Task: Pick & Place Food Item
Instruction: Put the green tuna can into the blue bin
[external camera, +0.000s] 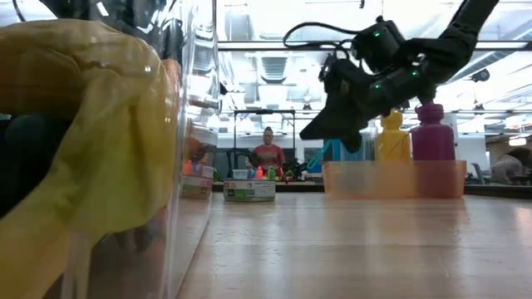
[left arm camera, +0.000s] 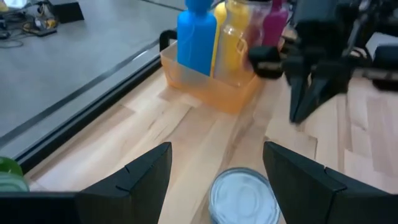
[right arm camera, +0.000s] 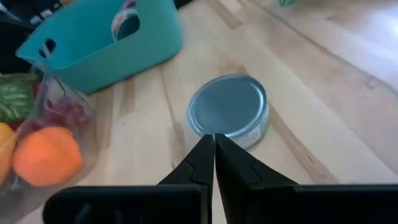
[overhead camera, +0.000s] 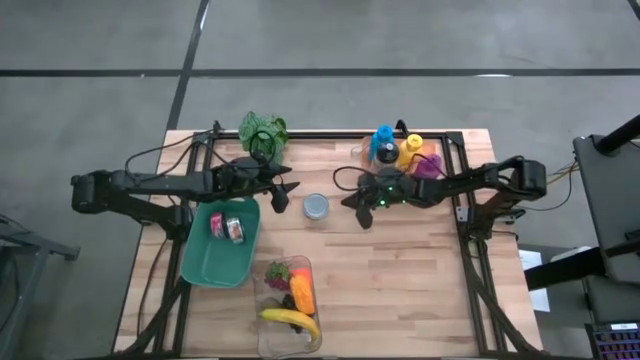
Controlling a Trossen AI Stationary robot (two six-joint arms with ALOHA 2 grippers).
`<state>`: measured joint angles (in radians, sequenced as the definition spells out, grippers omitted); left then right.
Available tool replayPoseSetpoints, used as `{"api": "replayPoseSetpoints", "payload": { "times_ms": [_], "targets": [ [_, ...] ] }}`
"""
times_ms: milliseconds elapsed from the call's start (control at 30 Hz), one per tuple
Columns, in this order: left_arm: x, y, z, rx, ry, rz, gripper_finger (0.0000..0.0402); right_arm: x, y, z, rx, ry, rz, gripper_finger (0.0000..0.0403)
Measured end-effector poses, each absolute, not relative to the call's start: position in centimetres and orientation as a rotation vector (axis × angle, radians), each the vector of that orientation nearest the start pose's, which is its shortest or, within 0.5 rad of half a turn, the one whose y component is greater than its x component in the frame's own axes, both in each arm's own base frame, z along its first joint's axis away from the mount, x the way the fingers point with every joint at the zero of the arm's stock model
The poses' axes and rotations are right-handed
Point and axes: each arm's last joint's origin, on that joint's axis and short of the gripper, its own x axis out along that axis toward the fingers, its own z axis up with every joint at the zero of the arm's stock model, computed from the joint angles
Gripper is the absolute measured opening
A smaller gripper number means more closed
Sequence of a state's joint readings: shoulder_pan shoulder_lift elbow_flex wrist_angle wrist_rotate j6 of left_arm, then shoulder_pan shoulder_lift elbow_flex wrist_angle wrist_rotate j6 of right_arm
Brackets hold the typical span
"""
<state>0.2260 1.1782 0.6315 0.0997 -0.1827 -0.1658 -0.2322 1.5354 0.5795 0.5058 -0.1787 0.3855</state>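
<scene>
The small round tin can (overhead camera: 316, 207) sits upright on the bare wooden table (overhead camera: 400, 270) between both grippers, right of the teal bin (overhead camera: 215, 262). It looks rigid, smooth-walled and probably slippery; grip across its short metal sides. The left gripper (left arm camera: 217, 168) gapes wide and empty; the right gripper (right arm camera: 214, 155) is pinched closed, empty

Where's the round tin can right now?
In the high view the tin can stands on bare wood mid-table, between the open left pincer and the shut right pincer, just right of the teal bin.
</scene>
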Motion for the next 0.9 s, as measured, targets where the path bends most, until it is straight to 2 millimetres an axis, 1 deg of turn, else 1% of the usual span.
{"api": "replayPoseSetpoints", "payload": {
  "times_ms": [100,233,300,400,567,900],
  "targets": [
    [23.9,6.0,23.1,-0.170,0.404,0.437,0.0259,29.3,-6.4,15.6,0.473,0.437,-0.137,0.0012],
    [23.9,6.0,23.0,-0.170,0.408,0.438,0.0259,31.2,-6.8,13.9,0.481,0.494,-0.144,0.0012],
    [23.9,6.0,23.0,-0.170,0.409,0.438,0.0259,32.1,-7.0,13.3,0.490,0.512,-0.120,0.0012],
    [23.9,6.0,23.0,-0.171,0.413,0.438,0.0259,32.9,-7.2,12.2,0.499,0.543,-0.121,0.0012],
    [23.9,6.0,23.0,-0.170,0.415,0.438,0.0259,33.2,-7.3,11.7,0.505,0.555,-0.125,0.0012],
    [23.9,6.0,23.0,-0.165,0.416,0.443,0.0259,33.4,-7.4,11.7,0.471,0.522,-0.148,0.0012]
  ]
}}
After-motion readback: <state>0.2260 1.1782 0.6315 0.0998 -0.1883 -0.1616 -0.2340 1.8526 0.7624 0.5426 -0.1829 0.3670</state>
